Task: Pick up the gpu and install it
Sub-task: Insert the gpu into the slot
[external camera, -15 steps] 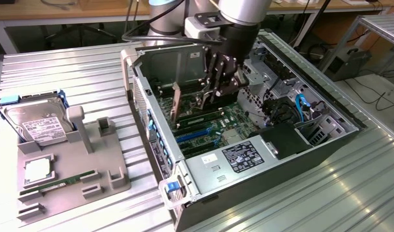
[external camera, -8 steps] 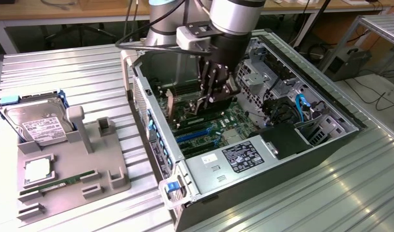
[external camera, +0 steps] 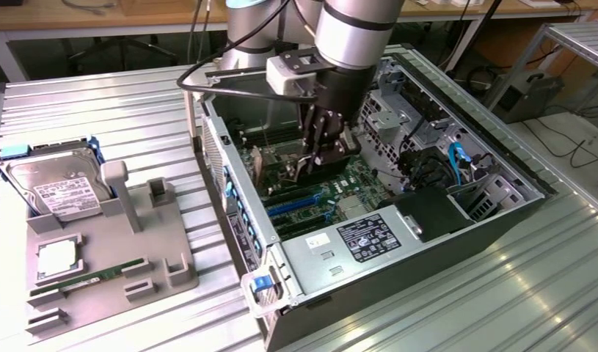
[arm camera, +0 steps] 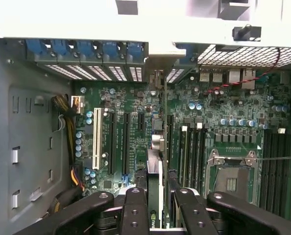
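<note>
My gripper (external camera: 316,160) reaches down into the open computer case (external camera: 309,257) and is shut on the gpu (external camera: 290,167), a thin dark card held on edge over the green motherboard (external camera: 362,187). In the wrist view the gpu (arm camera: 155,169) runs edge-on between my two black fingers (arm camera: 135,210), away from the gripper (arm camera: 156,211). Its pale bracket (arm camera: 160,54) stands at the case's rear slot openings. The card hangs over the black expansion slots (arm camera: 126,142). Whether it sits in a slot I cannot tell.
On the exterior view's left a grey fixture tray (external camera: 132,220) carries a silver hard drive (external camera: 59,187) and a green memory stick (external camera: 84,281). Inside the case are a white slot (arm camera: 97,142), the processor socket (arm camera: 232,176), yellow-black cables (arm camera: 67,127) and the power supply (external camera: 367,238).
</note>
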`<state>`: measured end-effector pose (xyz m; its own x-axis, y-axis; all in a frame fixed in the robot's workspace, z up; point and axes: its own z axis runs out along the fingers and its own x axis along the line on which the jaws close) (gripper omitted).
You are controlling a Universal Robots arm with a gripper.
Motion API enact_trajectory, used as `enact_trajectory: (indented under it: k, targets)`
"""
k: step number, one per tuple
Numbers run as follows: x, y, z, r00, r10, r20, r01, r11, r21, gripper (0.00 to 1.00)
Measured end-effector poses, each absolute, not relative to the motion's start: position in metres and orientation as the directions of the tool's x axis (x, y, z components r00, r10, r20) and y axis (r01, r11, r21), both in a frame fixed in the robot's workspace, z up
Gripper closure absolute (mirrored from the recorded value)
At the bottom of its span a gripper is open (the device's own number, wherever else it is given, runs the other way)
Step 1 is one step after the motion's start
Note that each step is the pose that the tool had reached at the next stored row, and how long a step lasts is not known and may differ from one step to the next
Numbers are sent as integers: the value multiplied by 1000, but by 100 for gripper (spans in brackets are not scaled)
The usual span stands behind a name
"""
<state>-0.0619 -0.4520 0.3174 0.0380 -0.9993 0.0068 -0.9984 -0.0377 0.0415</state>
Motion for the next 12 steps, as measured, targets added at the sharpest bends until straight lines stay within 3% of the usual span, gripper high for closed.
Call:
enact_trajectory:
  k: [12]
  targets:
    - [-66, -456, 289, 14, -1000, 7, -999, -13, 41, 74]
